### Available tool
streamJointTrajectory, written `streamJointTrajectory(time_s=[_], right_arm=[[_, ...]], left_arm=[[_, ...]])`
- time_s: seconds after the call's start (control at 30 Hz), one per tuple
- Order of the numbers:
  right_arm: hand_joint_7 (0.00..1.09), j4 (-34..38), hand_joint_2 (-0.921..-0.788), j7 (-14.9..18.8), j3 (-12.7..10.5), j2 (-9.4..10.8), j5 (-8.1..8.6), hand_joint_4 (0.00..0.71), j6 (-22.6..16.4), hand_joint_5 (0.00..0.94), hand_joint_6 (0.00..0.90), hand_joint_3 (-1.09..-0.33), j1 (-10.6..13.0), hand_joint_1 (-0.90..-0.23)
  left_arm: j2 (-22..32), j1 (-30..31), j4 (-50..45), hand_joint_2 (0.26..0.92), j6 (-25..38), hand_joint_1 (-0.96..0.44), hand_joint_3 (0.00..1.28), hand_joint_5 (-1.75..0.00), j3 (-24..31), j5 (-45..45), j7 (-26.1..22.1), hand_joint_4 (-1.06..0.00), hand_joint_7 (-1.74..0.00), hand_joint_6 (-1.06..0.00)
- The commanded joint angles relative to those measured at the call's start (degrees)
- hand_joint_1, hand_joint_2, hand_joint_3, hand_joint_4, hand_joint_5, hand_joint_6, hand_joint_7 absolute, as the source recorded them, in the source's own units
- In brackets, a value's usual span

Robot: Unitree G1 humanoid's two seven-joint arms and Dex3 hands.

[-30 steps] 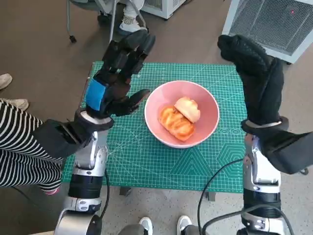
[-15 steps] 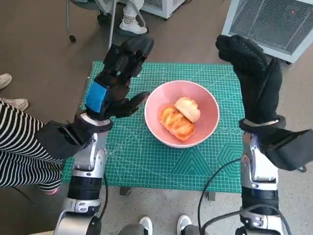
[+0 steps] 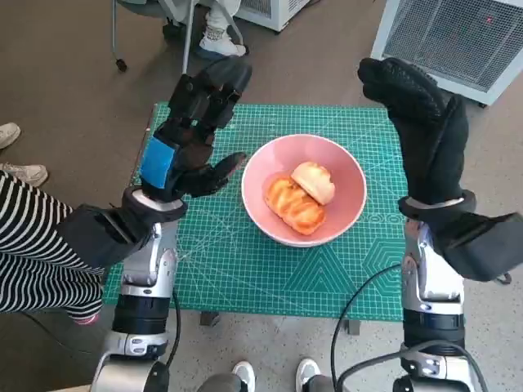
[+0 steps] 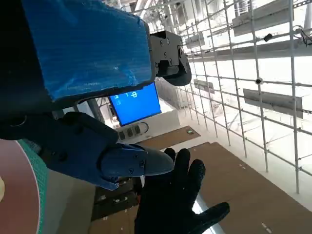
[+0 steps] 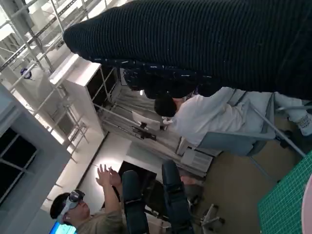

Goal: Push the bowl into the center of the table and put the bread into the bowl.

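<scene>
the pink bowl (image 3: 303,189) sits right about mid-tabletop on the green cutting mat (image 3: 245,261), and the bread (image 3: 299,196) is already inside it: an orange-glazed piece lying low, a paler piece resting against its far side. both hands are up off the mat and flank the bowl.

the left hand (image 3: 189,135), blue tape across its back, is raised on the bowl's left, fingers spread and reaching away from the robot, thumb pointing toward the bowl's rim but apart from it. it holds nothing; it's released.

the right hand (image 3: 418,122) in the black knitted glove stands upright on the bowl's right, over the mat's far right edge, fingers together and slightly curved at the tips, nothing in its grasp, well clear of the bowl.

the left wrist view catches the gloved right hand with fingers apart. the right wrist view shows a person in white seated at a chair, and another with raised hands. a striped sleeve (image 3: 33,245) shows by the left forearm.
</scene>
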Motion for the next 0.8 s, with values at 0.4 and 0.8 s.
streamJointTrajectory(time_s=[0.4, 0.8], right_arm=[[0.58, 2.13, -0.921, 1.45, -0.86, -0.26, 1.36, 0.175, -0.24, 0.004, 0.026, -0.739, 0.46, -0.706], [0.57, 2.24, -0.921, 1.57, -1.17, -0.4, 1.88, 0.178, -0.26, 0.004, 0.028, -0.725, 0.54, -0.71]], left_arm=[[-0.58, 0.19, -0.26, 0.921, 0.2, -0.57, 0.29, -0.06, -0.23, 0.39, 0.95, -0.14, -0.6, 0.0], [-0.74, -0.3, 0.11, 0.921, 0.65, -0.55, 0.29, -0.06, -0.19, -0.28, 0.59, -0.14, -0.61, 0.0]])
